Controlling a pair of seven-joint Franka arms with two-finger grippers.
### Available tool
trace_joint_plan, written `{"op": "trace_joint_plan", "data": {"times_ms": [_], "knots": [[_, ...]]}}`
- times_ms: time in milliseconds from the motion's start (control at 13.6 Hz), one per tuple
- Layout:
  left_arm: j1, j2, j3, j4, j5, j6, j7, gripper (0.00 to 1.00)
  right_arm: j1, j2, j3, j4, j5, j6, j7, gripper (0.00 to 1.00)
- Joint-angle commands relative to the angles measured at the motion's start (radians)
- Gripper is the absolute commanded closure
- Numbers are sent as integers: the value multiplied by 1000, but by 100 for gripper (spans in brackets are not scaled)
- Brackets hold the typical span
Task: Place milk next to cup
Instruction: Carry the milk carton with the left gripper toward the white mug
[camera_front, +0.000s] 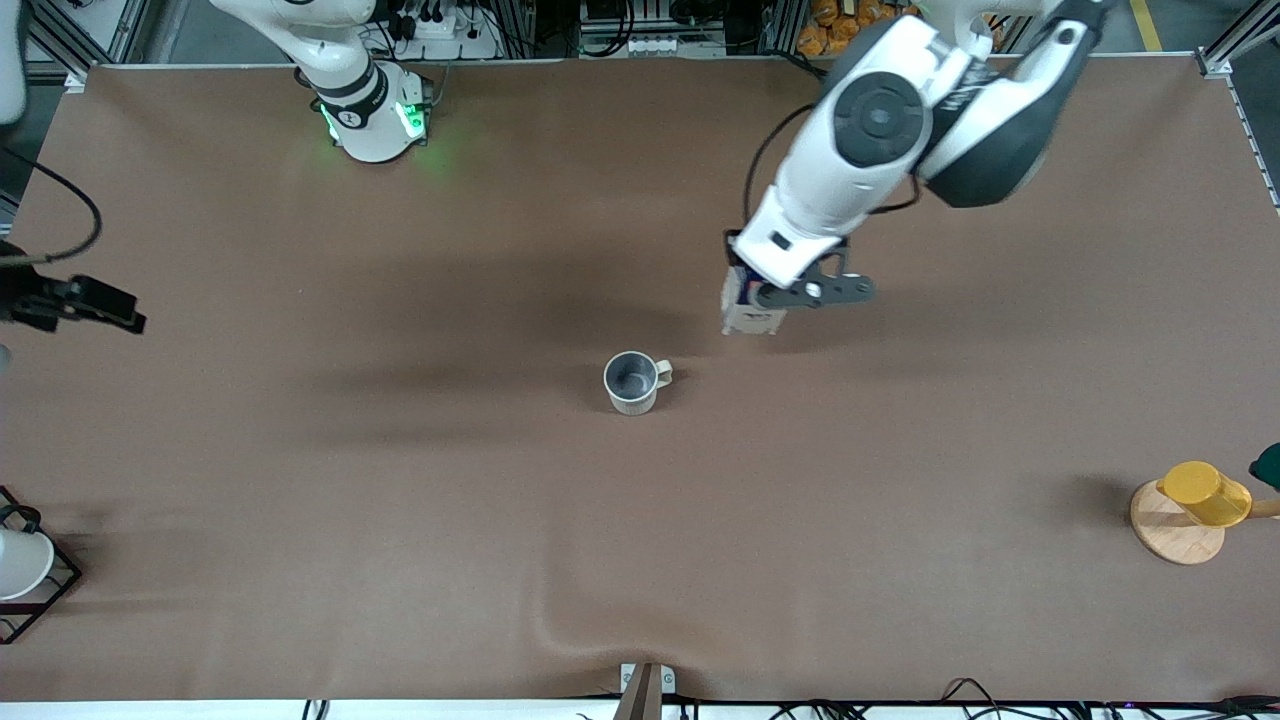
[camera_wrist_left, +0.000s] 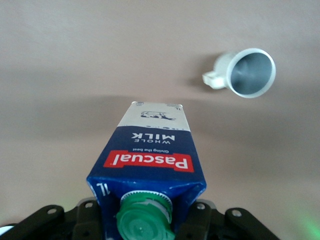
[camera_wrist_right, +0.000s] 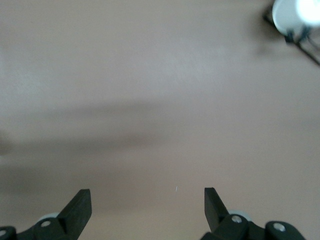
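The milk (camera_front: 750, 312) is a dark blue carton with a green cap (camera_wrist_left: 145, 219) and pale lower sides. My left gripper (camera_front: 758, 292) is shut on its top, one finger on each side, and holds it upright. Its base is well above the brown table; it does not touch. The cup (camera_front: 632, 382) is a pale beige-grey mug with a grey inside, standing a short gap from the milk. Its handle points toward the carton. It also shows in the left wrist view (camera_wrist_left: 249, 73). My right gripper (camera_wrist_right: 147, 205) is open and empty over bare table at the right arm's end (camera_front: 120, 312).
A yellow cup (camera_front: 1205, 493) hangs on a wooden mug stand at the left arm's end, near the front camera. A white cup in a black wire rack (camera_front: 22, 565) stands at the right arm's end and shows in the right wrist view (camera_wrist_right: 295, 12). The cloth has a wrinkle (camera_front: 600, 630).
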Motion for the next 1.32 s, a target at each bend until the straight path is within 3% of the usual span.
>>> {"op": "trace_joint_plan", "data": {"times_ms": [0, 440, 661, 1248], "knots": [[-112, 39, -2, -13, 6, 64, -81, 45, 44, -83, -29, -28, 15, -79, 126, 0], [-231, 195, 4, 13, 101, 213, -200, 45, 50, -91, -92, -12, 17, -67, -9, 0], [-267, 301, 3, 69, 230, 233, -309, 45, 67, -91, -134, -12, 41, -64, -16, 0], [-277, 341, 26, 102, 236, 240, -310, 45, 67, -85, -149, -12, 72, -68, -20, 0]]}}
